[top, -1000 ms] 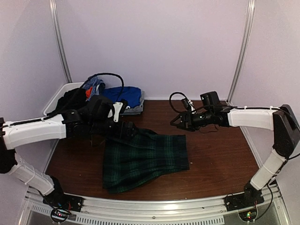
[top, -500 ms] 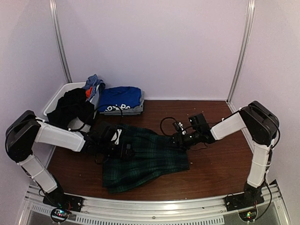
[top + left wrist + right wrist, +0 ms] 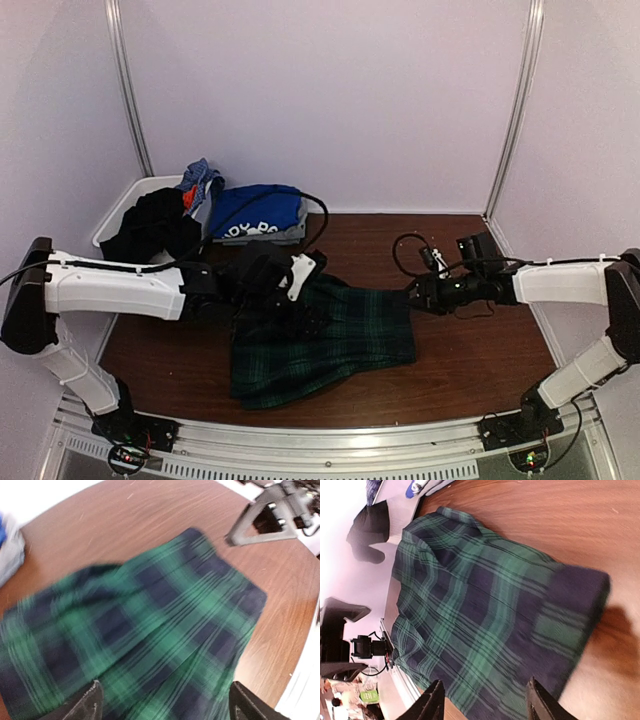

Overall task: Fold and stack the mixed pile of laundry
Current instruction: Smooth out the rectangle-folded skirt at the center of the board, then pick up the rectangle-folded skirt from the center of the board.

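1 tartan skirt [image 3: 330, 340] lies spread flat mid-table: dark green & navy checks, running up to the end nearest the R arm. Its far-left edge is a bit rumpled. L gripper [image 3: 165, 707] hovers over the skirt's left part, fingers wide apart, nothing between them. R gripper [image 3: 485, 705] sits low at the skirt's right end, fingers also apart, no cloth pinched.

Rest of the laundry is at the back left. Blue T-shirt [image 3: 258, 212] w/ white print is folded on top of a grey piece [image 3: 290, 235], just beside a white basket [image 3: 118, 205]. Black garment [image 3: 150, 228] & a multicoloured piece [image 3: 198, 180] sit in or over the basket.

Table [image 3: 480, 350] is dark reddish-brown wood grain, w/ a metal rail [image 3: 330, 440] along the near edge. Walls are pale lilac, w/ 2 metal posts [image 3: 128, 90] in the back corners.
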You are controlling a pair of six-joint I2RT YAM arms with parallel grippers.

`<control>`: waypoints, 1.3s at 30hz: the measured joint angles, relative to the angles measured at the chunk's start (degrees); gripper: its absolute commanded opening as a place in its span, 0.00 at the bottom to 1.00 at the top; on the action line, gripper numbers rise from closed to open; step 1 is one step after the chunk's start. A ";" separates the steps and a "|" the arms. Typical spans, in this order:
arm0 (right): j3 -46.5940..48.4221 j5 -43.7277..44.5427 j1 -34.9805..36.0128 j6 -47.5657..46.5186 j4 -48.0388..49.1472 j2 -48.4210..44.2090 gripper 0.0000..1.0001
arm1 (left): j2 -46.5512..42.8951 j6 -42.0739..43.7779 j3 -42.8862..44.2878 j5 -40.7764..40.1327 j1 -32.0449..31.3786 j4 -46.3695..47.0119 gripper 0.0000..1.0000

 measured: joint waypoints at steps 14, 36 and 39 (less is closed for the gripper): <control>-14.58 -3.06 -13.40 5.01 -1.46 -6.62 0.58 | 31.65 32.02 32.20 -7.76 -16.48 -5.07 0.72; -15.34 -7.74 -14.67 8.33 2.32 -4.26 0.72 | 41.55 40.70 34.91 -11.67 -15.78 -2.67 0.00; -15.34 -8.41 -13.07 9.22 3.61 -1.68 0.73 | 39.89 39.80 32.11 -10.12 -15.08 -0.33 0.00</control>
